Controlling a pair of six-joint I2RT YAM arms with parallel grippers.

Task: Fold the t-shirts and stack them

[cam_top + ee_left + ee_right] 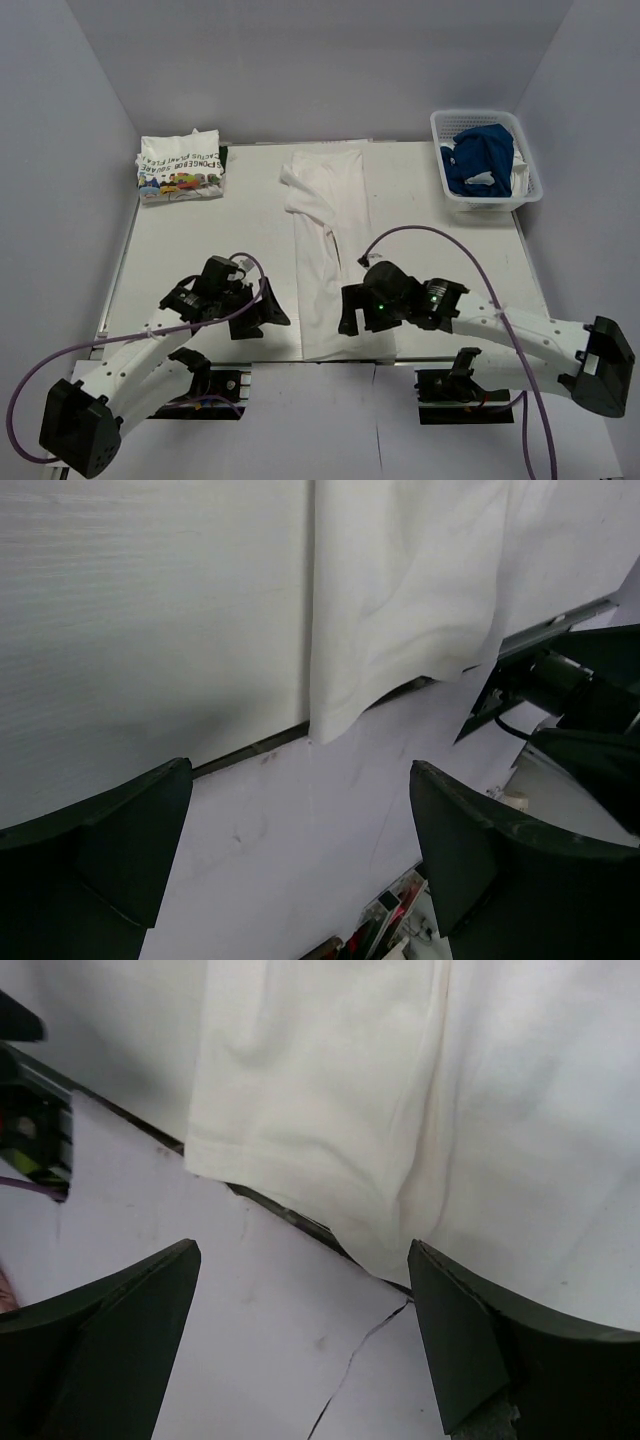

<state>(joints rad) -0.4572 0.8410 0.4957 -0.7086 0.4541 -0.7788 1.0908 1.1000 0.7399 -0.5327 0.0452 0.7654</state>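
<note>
A white t-shirt (328,255) lies down the middle of the table as a long narrow strip, its hem at the near edge; no print shows on it. My left gripper (268,312) hovers just left of that hem, open and empty. In the left wrist view the gripper (300,865) has the hem corner (335,715) ahead of it. My right gripper (349,312) is over the hem's right side, open with nothing in it. In the right wrist view the gripper (300,1355) sits just short of the hem (300,1150). A folded cartoon-print t-shirt (180,168) lies at the back left. A blue t-shirt (478,158) fills the basket.
The white basket (478,114) stands at the back right corner. Grey walls close in the table (200,250) at the back and both sides. Both arm bases and purple cables sit along the near edge.
</note>
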